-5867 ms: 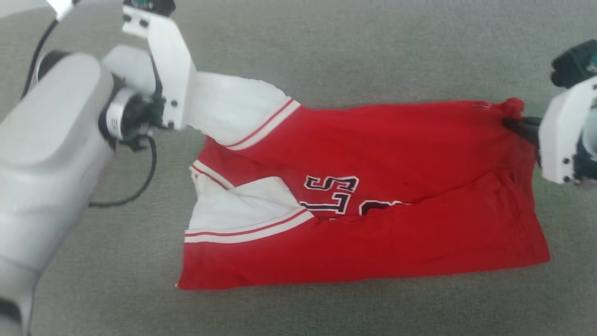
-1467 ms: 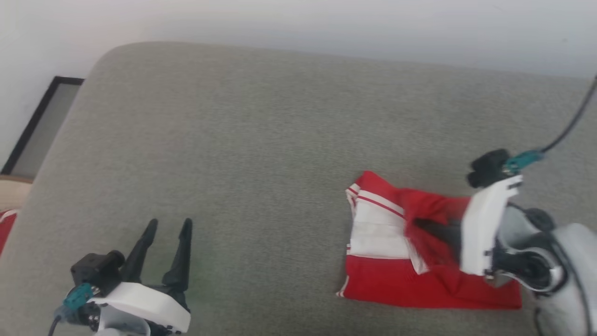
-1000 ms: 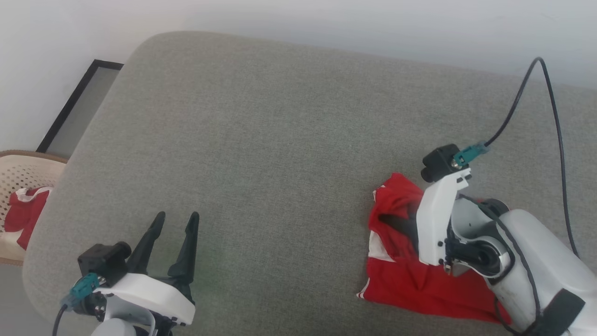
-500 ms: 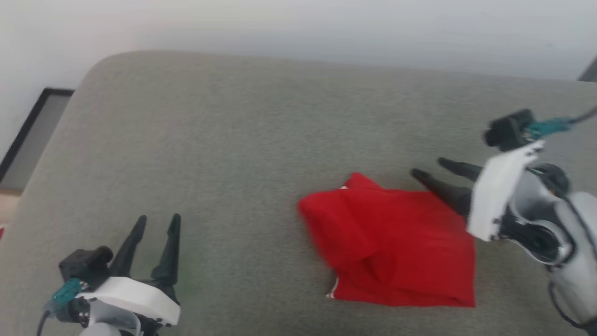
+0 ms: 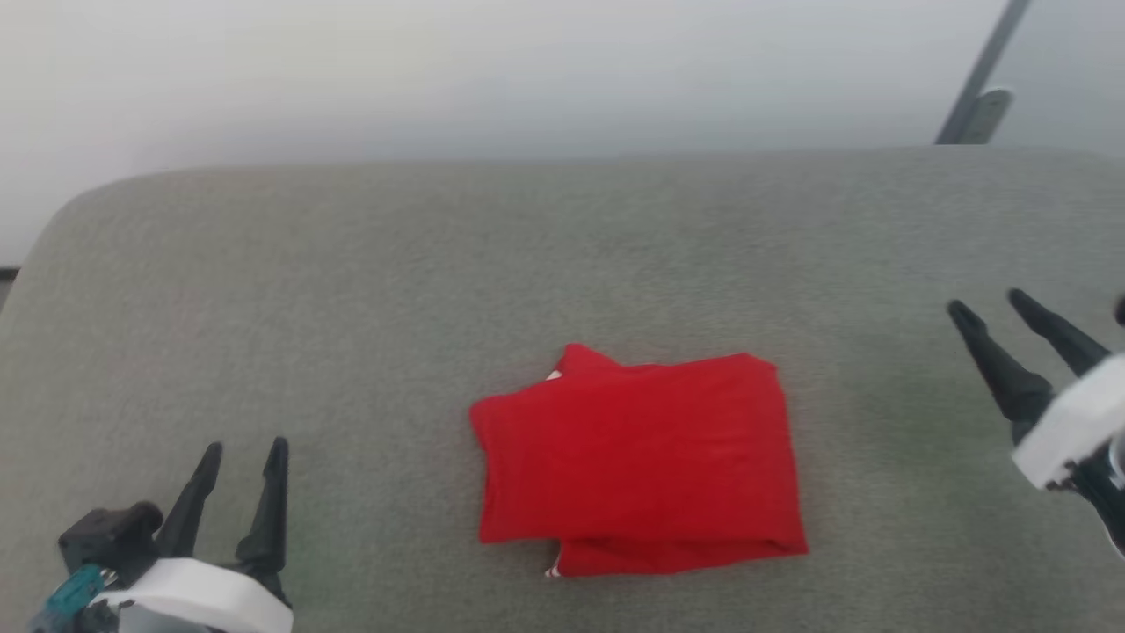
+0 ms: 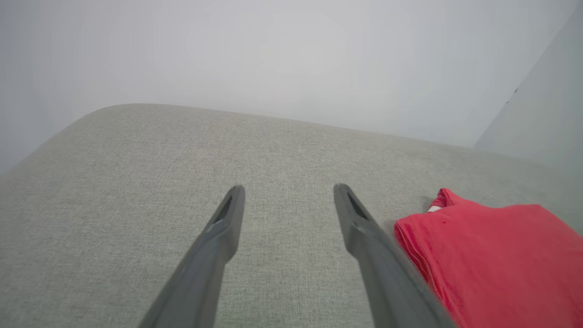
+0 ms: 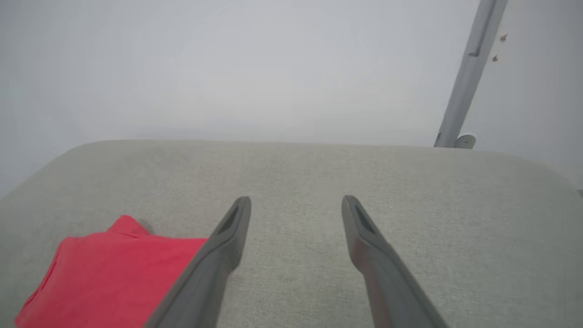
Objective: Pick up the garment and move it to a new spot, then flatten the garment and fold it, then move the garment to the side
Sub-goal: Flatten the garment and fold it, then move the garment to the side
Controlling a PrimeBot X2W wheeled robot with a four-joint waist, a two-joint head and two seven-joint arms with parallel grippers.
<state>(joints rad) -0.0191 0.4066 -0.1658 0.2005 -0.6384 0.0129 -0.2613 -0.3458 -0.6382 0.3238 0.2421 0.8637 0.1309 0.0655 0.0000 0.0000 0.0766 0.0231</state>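
Red jersey cloth sits at the centre of your head view. The garment (image 5: 637, 457) lies folded into a compact, roughly rectangular stack on the grey upholstered surface (image 5: 352, 290). A lower layer shows along its near edge, with small flecks of white trim at the far left corner and the near edge. Your left gripper (image 5: 246, 446) is at the lower left, fingers parted and holding nothing, well apart from the garment. Your right gripper (image 5: 984, 301) is at the right edge, fingers likewise parted and empty, clear of the cloth. A pale wall (image 5: 439, 70) stands behind the surface, with a grey pole (image 5: 980, 79) at the upper right.

Left wrist view: the left gripper (image 6: 288, 187) has its fingers spread over bare upholstery with nothing between them. The garment (image 6: 492, 255) lies flat at the lower right, a small white tab showing at its far corner.

Right wrist view: the right gripper (image 7: 296, 199) has its fingers apart and empty. The garment (image 7: 114, 273) lies at the lower left, partly hidden behind one finger. The grey pole (image 7: 471, 68) rises against the wall at the upper right.
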